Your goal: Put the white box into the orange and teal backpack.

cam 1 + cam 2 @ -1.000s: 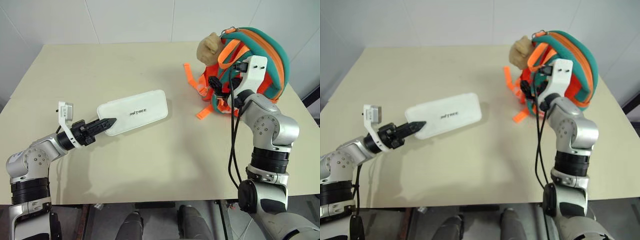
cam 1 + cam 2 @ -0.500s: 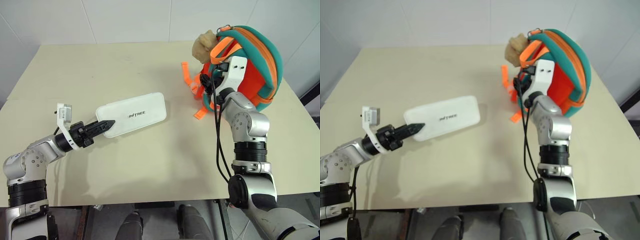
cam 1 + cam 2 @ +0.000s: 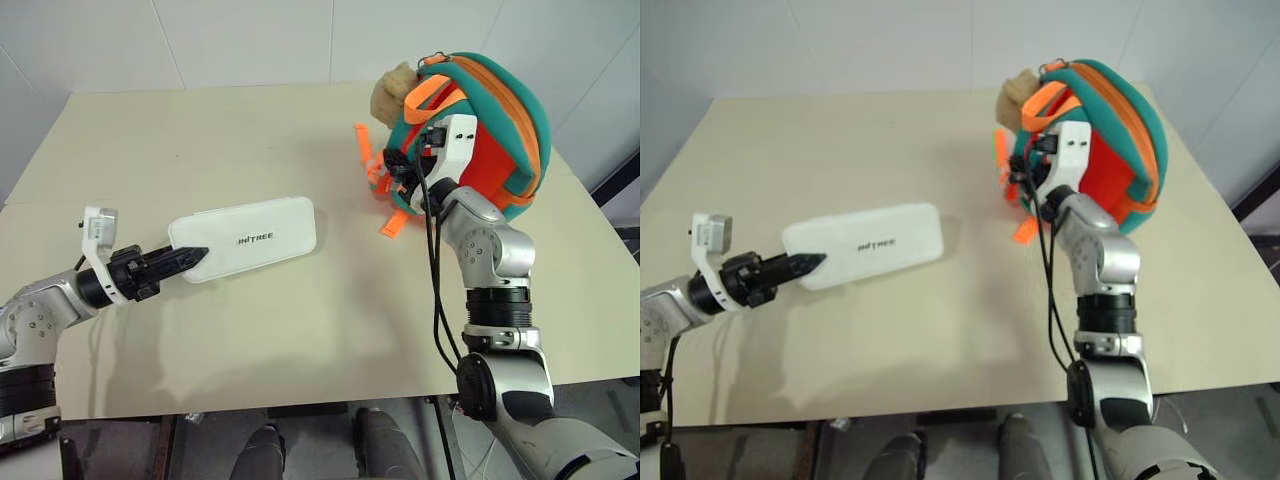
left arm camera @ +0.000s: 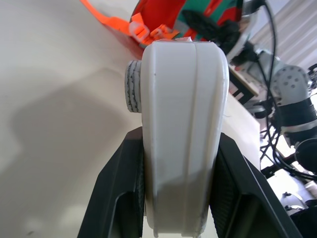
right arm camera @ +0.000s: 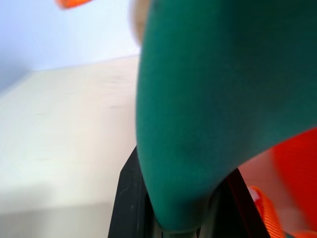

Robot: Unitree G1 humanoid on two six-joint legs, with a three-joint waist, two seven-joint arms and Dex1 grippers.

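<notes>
Backpack (image 3: 500,120) nudged left; orange/teal.

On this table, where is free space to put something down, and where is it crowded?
Free: the table behind the white box, and the near strip before it. Crowded: the far right corner, where the backpack, its loose straps and the right gripper meet.

a pale beige table (image 3: 300,330) spans the scene, its top bare wood-tone laminate. behind it rise white wall panels (image 3: 250,40), and a dark floor (image 3: 320,440) lies below the near edge.
</notes>
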